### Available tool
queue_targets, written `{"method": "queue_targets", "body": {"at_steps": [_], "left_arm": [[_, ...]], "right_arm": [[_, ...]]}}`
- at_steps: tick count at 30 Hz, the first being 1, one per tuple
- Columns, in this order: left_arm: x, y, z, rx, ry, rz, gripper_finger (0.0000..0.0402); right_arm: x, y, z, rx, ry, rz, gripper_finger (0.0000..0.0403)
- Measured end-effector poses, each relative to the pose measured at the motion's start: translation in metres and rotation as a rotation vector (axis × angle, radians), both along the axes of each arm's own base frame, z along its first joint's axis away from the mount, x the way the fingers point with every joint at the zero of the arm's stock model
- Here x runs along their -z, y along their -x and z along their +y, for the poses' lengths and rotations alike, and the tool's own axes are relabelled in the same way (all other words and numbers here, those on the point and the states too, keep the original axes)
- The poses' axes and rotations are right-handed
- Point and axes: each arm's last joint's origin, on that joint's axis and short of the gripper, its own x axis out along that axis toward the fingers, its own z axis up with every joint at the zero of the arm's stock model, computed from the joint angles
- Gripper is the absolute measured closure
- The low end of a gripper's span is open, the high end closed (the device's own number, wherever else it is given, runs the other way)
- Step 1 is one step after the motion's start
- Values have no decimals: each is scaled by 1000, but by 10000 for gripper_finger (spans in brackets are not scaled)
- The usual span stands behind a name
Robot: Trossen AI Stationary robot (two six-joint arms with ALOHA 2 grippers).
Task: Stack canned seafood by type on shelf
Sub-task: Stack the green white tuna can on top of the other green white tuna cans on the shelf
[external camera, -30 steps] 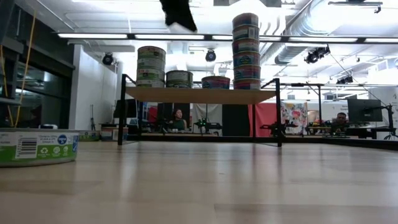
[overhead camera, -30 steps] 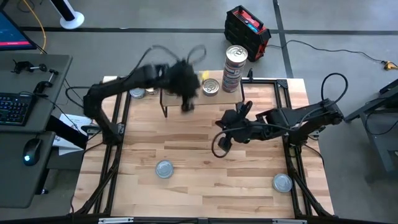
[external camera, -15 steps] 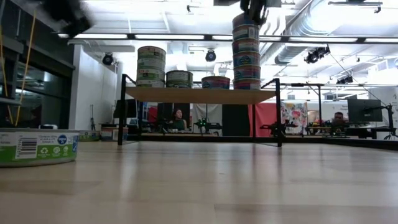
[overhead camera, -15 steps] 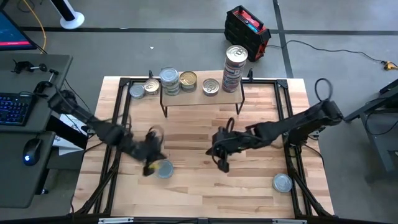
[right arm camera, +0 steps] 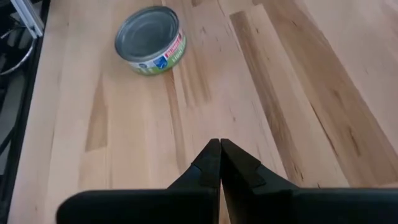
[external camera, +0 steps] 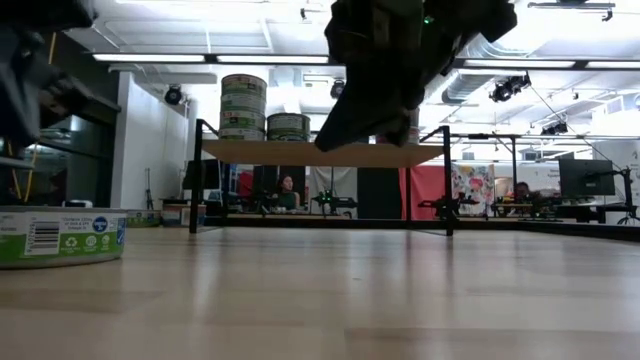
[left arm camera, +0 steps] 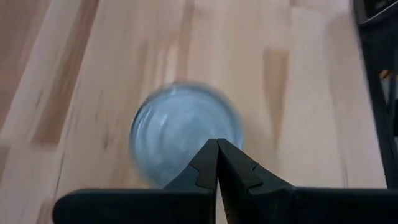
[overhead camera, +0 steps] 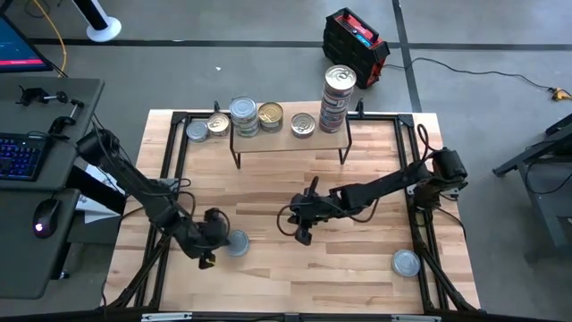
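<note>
A silver-lidded tin (overhead camera: 237,243) with a green label rests on its base on the table, near the front left. My left gripper (overhead camera: 221,240) hangs shut just left of it; in the left wrist view the shut fingertips (left arm camera: 217,144) stand over the tin's edge (left arm camera: 183,134), and the low view shows the gripper above the tin (external camera: 60,235), clear of it. My right gripper (overhead camera: 299,234) is shut above bare table at the middle, a tin (right arm camera: 150,40) ahead of it. The shelf (overhead camera: 277,140) at the back carries stacked tins (overhead camera: 338,97).
Another silver tin (overhead camera: 407,262) stands near the front right corner. Two tins (overhead camera: 197,131) sit on the table left of the shelf. Black frame rails (overhead camera: 170,179) run along the table's sides. The front-left tin lies between the two grippers.
My left gripper has swung from the shelf toward the table's near left and come down beside the front-left tin, staying shut. My right gripper has sunk and tipped downward while drifting toward the left, also shut. No tin has moved.
</note>
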Motion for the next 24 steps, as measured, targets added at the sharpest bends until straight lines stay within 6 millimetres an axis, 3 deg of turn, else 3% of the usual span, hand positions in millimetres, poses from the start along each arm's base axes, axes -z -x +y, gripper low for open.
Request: {"method": "queue_targets", "body": {"at_steps": [5, 9, 15, 19, 24], "left_arm": [[19, -19, -5, 99, -47, 17, 402], [36, -30, -4, 75, -63, 86, 402], [49, -59, -2, 85, -58, -28, 402], [57, -83, 9, 60, -97, -146, 402], [57, -116, 29, 25, -187, -171, 401]], "right_arm": [[0, 2, 0, -4, 9, 20, 403], [2, 4, -1, -7, 18, 50, 403], [3, 5, 1, -40, 34, 58, 403], [3, 6, 3, -79, 32, 59, 403], [3, 6, 4, -146, 14, 64, 403]]}}
